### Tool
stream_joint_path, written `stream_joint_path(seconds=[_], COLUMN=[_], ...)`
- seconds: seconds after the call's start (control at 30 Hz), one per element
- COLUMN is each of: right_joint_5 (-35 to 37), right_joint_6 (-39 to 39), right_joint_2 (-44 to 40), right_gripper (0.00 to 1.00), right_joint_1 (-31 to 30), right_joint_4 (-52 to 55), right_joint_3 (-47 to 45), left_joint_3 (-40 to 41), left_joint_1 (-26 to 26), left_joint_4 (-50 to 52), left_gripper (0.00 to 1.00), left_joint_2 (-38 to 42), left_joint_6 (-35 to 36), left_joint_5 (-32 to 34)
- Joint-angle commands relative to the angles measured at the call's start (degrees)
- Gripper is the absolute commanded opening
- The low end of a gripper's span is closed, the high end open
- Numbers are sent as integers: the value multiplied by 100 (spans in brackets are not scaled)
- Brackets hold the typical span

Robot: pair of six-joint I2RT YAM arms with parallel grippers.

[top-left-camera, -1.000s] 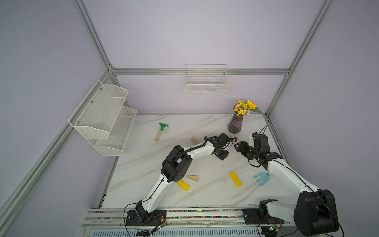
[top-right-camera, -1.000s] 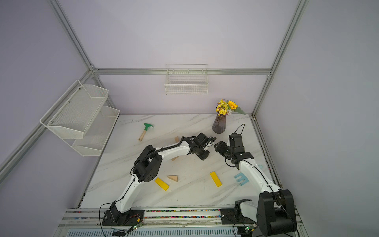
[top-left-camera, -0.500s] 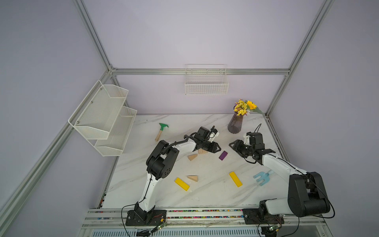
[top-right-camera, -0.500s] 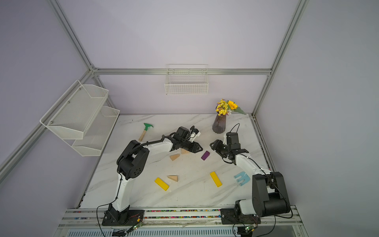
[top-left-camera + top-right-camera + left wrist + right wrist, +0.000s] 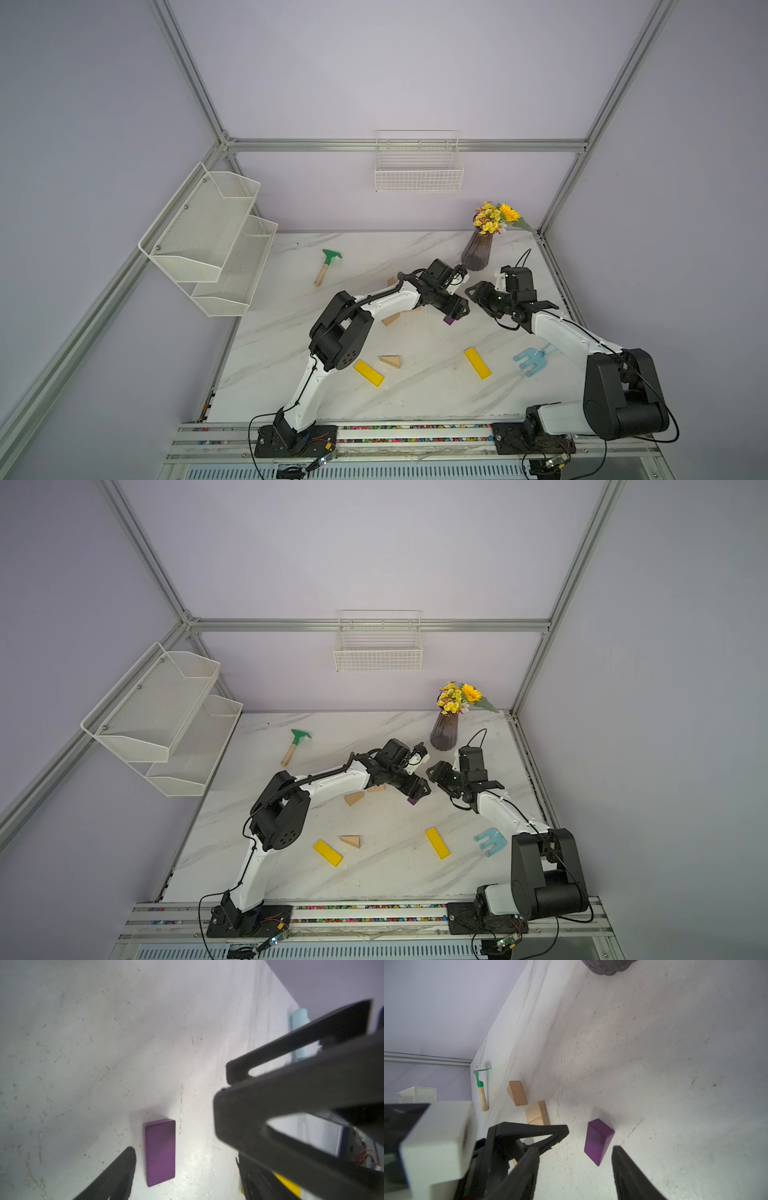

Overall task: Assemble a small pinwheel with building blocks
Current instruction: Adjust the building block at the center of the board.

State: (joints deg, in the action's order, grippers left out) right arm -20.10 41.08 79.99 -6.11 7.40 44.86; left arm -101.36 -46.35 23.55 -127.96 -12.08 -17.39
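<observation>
Plain purple wedge (image 5: pixel 160 1152) on table (image 5: pixel 83 1043)

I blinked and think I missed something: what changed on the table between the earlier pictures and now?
Half a second ago the left gripper was at the tan blocks; it has swung to the robot's right and now stands open over the purple wedge, which lies loose, not gripped. The wedge itself, right gripper, yellow bars, green toy rake and blue toy fork kept their places.
</observation>
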Motion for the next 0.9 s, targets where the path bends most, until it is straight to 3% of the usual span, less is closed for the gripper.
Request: stream_joint_path(seconds=[0.0, 0.33, 0.47, 0.73, 0.87], right_joint_5=[168, 234, 226, 235, 144], right_joint_6=[-58, -116, -119, -149, -216], right_joint_2=[-175, -281, -292, -300, -264], right_gripper=[60, 60, 60, 60, 60], right_joint_1=[9, 51, 61, 73, 67], right_joint_4=[112, 203, 212, 240, 252], right_joint_3=[75, -26, -57, -47, -40], left_joint_3=[-294, -1391, -1973, -1975, -1878], left_joint_1=[-32, -119, -136, -313, -299], left_joint_4=[445, 1234, 1729, 1877, 1924], left_gripper=[78, 63, 51, 40, 29], left_joint_2=[-250, -1050, -1417, -1381, -1276], left_joint_6=[311, 341, 326, 567, 451], left_joint_5=[568, 842, 883, 1299, 1468])
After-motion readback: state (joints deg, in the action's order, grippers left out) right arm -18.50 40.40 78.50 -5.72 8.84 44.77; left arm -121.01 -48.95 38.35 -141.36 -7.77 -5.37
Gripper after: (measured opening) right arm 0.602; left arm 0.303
